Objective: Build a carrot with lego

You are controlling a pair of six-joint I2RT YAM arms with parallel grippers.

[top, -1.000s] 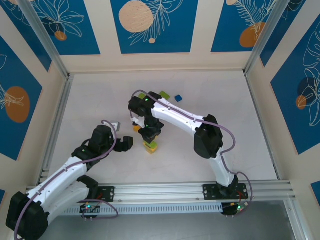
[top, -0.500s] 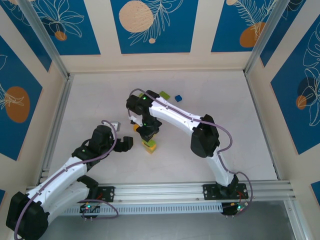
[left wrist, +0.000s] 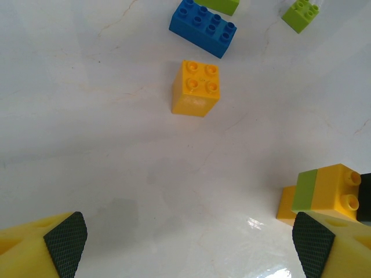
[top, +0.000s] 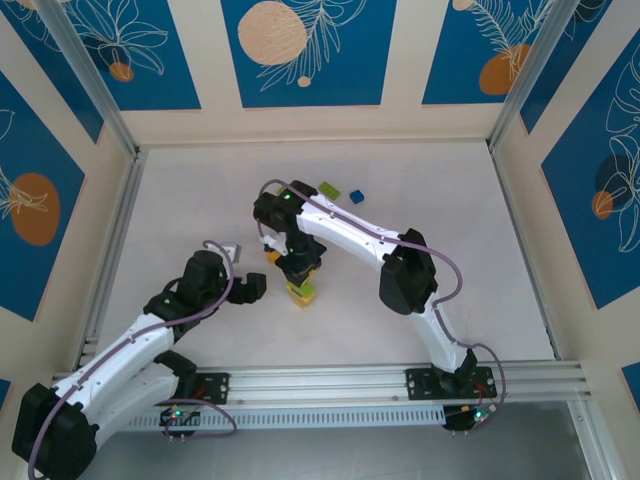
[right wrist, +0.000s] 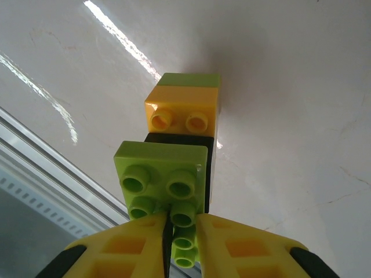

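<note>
One part-built lego stack [top: 303, 291] on the tabletop [left wrist: 87, 145], my right fingers [right wrist: 139, 243] part open just over its top lime brick [right wrist: 161, 174], my left fingers [left wrist: 65, 240] spread empty; loose orange brick [left wrist: 196, 88], blue brick [left wrist: 203, 27], lime piece [left wrist: 300, 14] unjoined.

White arms [top: 130, 345], black joints, seemingly purplish cables [top: 455, 275]; yellow tool fingers [right wrist: 133, 249] with black pads [left wrist: 66, 237].

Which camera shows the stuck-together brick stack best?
The right wrist view. The brick stack is close up there: lime green brick nearest, then black, orange and green. The left wrist view catches its orange and green end at the right edge. The top external view shows the brick stack small, by the right gripper.
</note>
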